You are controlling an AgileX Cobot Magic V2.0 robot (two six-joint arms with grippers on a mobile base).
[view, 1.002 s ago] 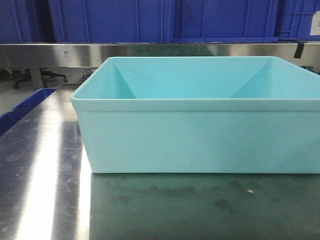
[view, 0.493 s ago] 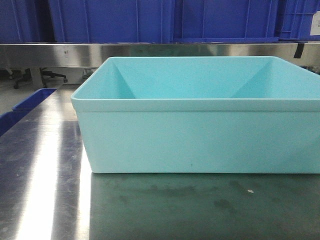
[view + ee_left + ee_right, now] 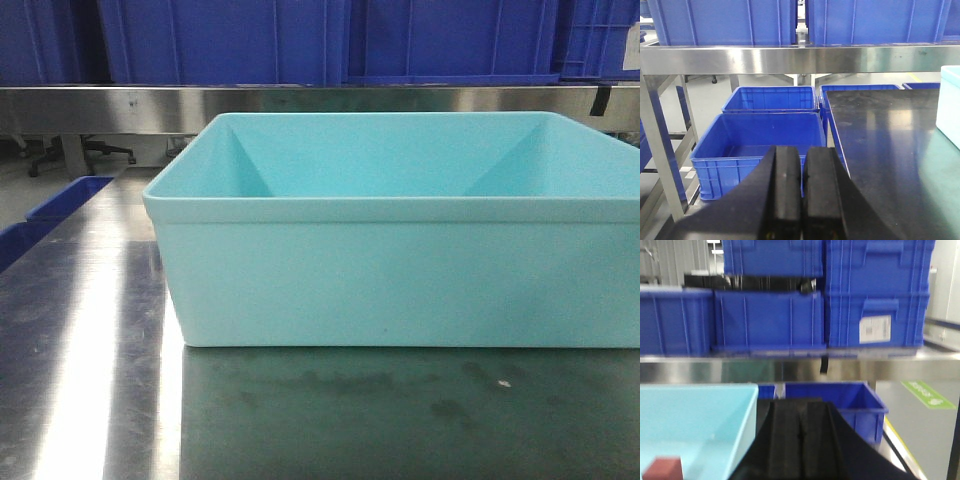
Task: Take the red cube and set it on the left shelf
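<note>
The red cube (image 3: 662,469) shows only in the right wrist view, at the bottom left, lying inside the light-blue bin (image 3: 690,420). My right gripper (image 3: 800,412) is shut and empty, just right of the bin's wall and apart from the cube. In the left wrist view my left gripper (image 3: 802,156) is shut on nothing, hanging past the table's left edge and facing the left shelf (image 3: 790,59), a long steel rail carrying blue crates (image 3: 720,20). Neither gripper appears in the front view, where the bin (image 3: 400,260) hides the cube.
The steel tabletop (image 3: 90,330) holds the bin. Open blue crates (image 3: 760,142) stand on the floor under the shelf rail (image 3: 120,105), left of the table. Stacked blue crates (image 3: 875,305) fill the rack behind the bin. A rack leg (image 3: 660,145) stands at the left.
</note>
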